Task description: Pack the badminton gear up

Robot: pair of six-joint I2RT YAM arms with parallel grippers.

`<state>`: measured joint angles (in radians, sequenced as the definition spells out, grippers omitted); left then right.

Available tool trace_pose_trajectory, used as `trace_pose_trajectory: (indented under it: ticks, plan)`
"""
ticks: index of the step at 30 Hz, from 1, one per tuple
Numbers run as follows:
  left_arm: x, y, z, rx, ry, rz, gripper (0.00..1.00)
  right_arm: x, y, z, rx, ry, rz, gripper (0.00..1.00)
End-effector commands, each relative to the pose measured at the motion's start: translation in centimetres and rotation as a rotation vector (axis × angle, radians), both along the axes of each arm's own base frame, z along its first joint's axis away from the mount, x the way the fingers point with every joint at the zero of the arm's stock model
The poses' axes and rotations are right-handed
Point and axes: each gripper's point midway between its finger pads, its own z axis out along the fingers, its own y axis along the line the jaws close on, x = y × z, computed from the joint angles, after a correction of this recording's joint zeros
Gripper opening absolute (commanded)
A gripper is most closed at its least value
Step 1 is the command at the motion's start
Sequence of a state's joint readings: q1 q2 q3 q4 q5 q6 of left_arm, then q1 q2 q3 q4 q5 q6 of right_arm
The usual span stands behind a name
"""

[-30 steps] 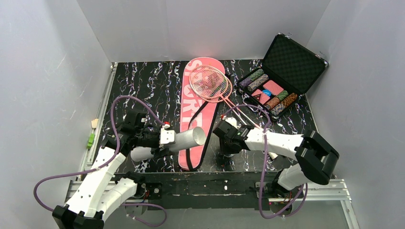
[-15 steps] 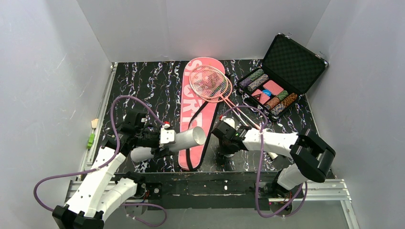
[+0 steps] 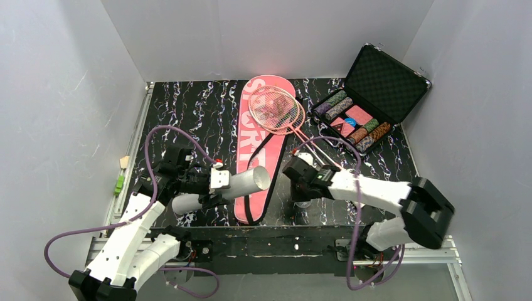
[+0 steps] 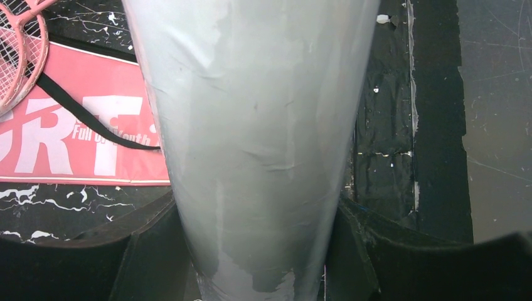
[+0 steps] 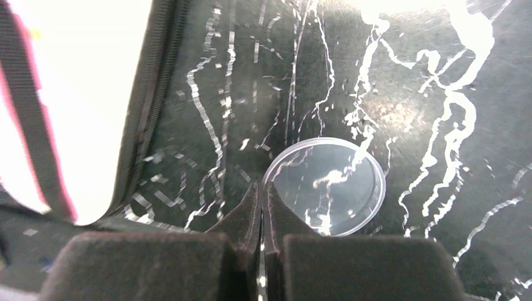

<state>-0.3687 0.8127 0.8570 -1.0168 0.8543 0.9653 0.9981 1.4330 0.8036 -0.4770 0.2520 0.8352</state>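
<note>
My left gripper is shut on a white tube and holds it tilted above the near end of the pink bag. In the left wrist view the tube fills the space between the jaws of the left gripper. Two pink rackets lie with their heads on the bag. Low over the table to the right of the bag, my right gripper is shut on the rim of a clear round lid. The right gripper's tips meet at the lid's left edge.
An open black case of poker chips stands at the back right. The bag's black strap trails over its pink face. Grey walls close in the table on three sides.
The right gripper has closed from part open to fully shut at the lid's rim, and its arm shifted slightly. The left arm and the tube have not moved.
</note>
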Motion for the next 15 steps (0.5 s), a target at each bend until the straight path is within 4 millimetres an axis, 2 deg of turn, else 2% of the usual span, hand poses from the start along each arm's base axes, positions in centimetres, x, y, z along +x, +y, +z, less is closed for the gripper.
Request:
trace_pose_trajectory:
  ticks: [1, 5, 10, 13, 15]
  plan:
    - [-0.4, -0.3, 0.2, -0.023, -0.021, -0.026, 0.29, 0.7, 0.4, 8.1, 0.157, -0.129, -0.007, 0.01]
    - [-0.3, -0.3, 0.1, -0.022, -0.025, -0.030, 0.29, 0.0, 0.3, 15.6, 0.353, -0.235, 0.020, 0.01]
    - [-0.2, -0.3, 0.0, -0.021, -0.030, -0.033, 0.29, -2.9, 1.1, 24.9, 0.673, -0.338, 0.178, 0.01]
    - [-0.1, -0.4, 0.1, -0.025, -0.029, -0.036, 0.30, -5.0, 1.3, 28.7, 0.821, -0.373, 0.284, 0.01]
    - [-0.1, -0.4, 0.2, -0.027, -0.032, -0.037, 0.29, -6.0, 1.7, 30.3, 0.885, -0.387, 0.348, 0.01]
